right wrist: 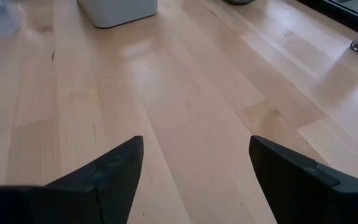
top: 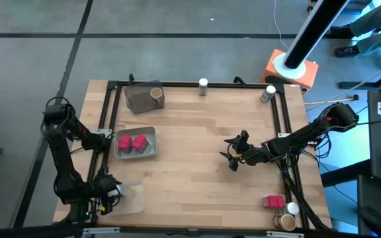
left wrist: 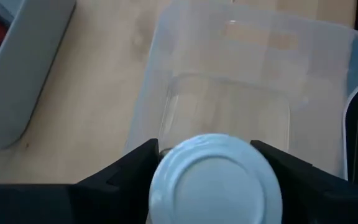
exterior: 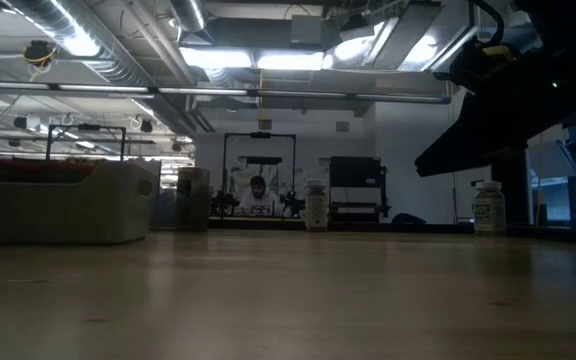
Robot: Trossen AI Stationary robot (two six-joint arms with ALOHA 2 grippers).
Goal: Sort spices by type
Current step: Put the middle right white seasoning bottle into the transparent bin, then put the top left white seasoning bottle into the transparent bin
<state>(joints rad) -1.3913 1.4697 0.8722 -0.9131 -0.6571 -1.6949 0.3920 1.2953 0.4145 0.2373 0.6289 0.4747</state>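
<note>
A clear jar with a white cap shows right at my left gripper, over the clear tray at the table's near left corner. Two pink-red packets lie in a grey tray. A tan-topped jar sits in a second grey tray. Two white-capped jars stand at the far edge. A pink packet, a white-capped jar and a tan-topped jar sit at the near right corner. My right gripper hangs open over bare wood at mid-table.
A black frame runs round the tabletop. An orange-and-white post base stands beyond the far right corner. Bare wood stretches between the trays and my right gripper. A person shows far off in the room.
</note>
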